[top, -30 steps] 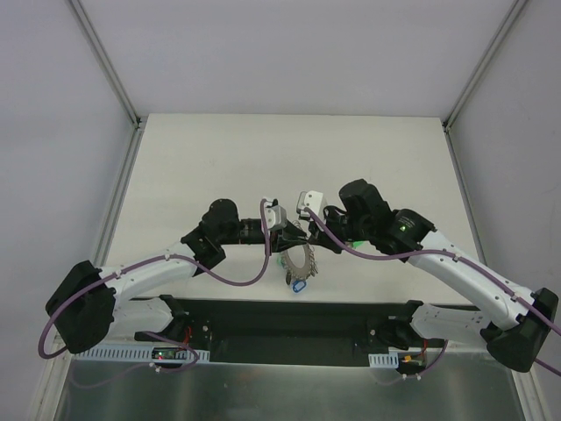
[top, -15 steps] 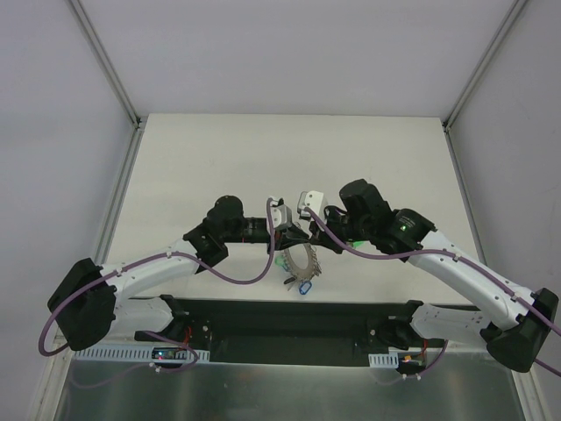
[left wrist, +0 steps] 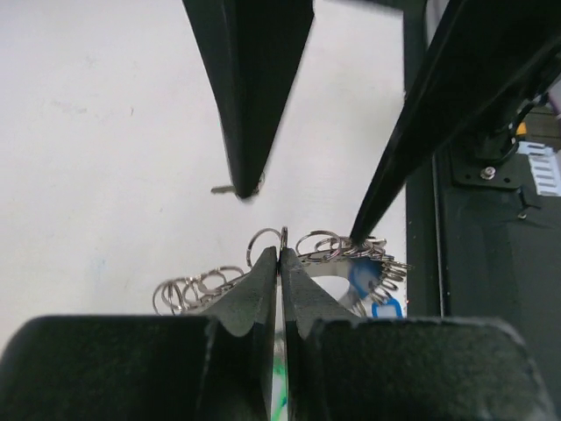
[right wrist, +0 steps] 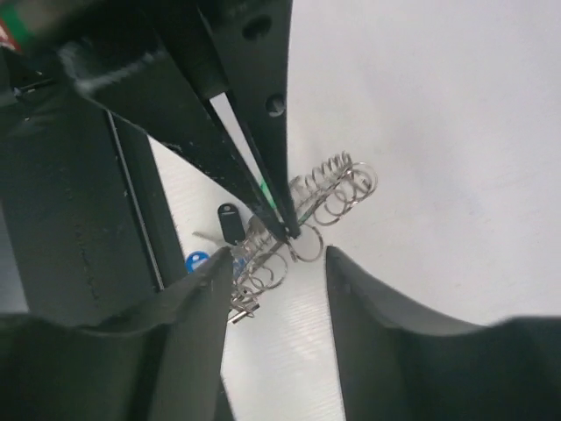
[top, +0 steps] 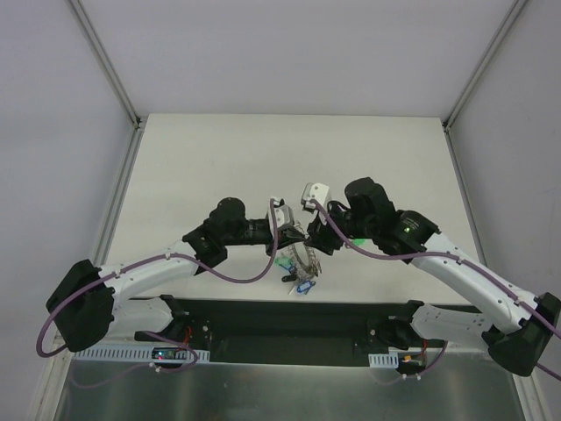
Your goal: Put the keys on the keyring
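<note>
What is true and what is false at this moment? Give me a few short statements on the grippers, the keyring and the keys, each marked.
1. The left gripper is shut on the keyring. True.
2. The right gripper is shut tight. False: its fingers stand apart, on either side of the ring.
3. A blue-headed key hangs at the keyring. True.
4. The keyring sits at the far edge of the table. False: it is near the near edge, between the two grippers.

1 keyring [top: 301, 256], 2 hands [left wrist: 282, 254] [right wrist: 276, 256]
</note>
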Available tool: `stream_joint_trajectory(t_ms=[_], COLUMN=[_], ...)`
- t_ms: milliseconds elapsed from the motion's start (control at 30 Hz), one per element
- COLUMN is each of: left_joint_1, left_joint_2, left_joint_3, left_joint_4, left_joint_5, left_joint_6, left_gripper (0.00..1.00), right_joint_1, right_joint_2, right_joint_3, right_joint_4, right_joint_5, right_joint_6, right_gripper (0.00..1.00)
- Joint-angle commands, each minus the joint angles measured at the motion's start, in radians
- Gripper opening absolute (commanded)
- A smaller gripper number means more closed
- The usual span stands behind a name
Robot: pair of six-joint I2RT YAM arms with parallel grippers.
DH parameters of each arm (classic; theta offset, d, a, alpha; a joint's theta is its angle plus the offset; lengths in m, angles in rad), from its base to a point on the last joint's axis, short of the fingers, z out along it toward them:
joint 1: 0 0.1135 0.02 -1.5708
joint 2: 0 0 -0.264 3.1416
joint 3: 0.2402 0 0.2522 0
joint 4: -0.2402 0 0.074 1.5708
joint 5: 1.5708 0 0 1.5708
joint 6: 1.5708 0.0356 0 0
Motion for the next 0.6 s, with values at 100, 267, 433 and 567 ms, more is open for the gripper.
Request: stream_joint_trajectory(t_ms=[100,267,433,567], left_joint_1=[0.024,0.142,0.214,0.283], left_joint_2=[-0.110,-0.183,-0.274,-0.295], left_joint_3=[-0.105,-0.220,-0.285,-0.242], left_joint_4=[0.101,0.242,0.302,0.218], left_joint_5=[-0.134,-0.109,-0.172,-0.143], left_joint_6=[-0.029,-0.152,-0.154,-0.213], left_gripper=[0.00,0.00,0.00,0.00], right_joint_1=[-0.132,-0.205,-0.275,-0.304], right_joint_2=[-0.133,-0.177,-0.132,-0.099], right_joint_3=[-0.051,-0.091,-0.094,-0.102], right_joint_4=[0.219,0.236,0.162,0.125], right_joint_5=[-0.042,0.085,0.118,0.138], right_joint_6=[0.220,0.346,0.435,0.510], right_gripper=[0.79,0.96,0.96,0.97])
